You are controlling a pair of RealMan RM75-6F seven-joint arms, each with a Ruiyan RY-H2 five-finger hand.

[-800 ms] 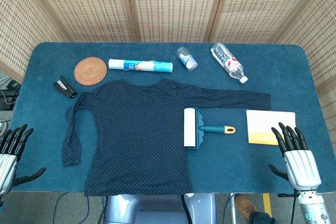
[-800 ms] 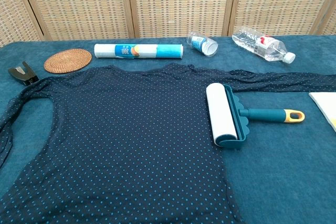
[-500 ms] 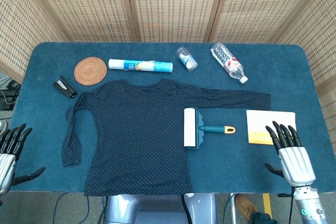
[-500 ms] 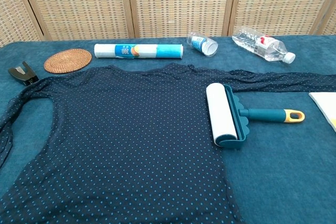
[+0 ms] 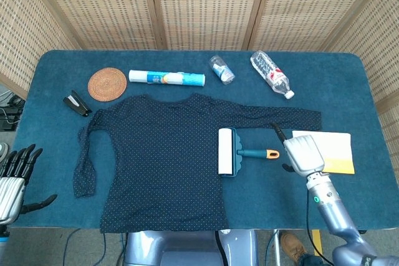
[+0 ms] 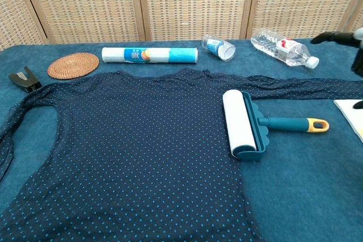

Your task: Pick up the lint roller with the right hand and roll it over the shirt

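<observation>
The right hand [image 5: 302, 152] hovers empty, fingers loosely apart, just beside the yellow end of the lint roller [image 5: 240, 152], whose handle points straight at it (long axis across the worktop). The roller head rests on the shirt [image 5: 162, 154] edge; the left hand [image 5: 14, 179] lies well apart, open.

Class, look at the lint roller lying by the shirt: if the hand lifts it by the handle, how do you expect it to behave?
The lint roller looks like rigid plastic, so it should lift as one stiff piece. Its wide drum sits at one end, so it may dip head-down from the slim handle. If nudged, the drum would probably roll. The right hand is near the handle's yellow tip.
</observation>
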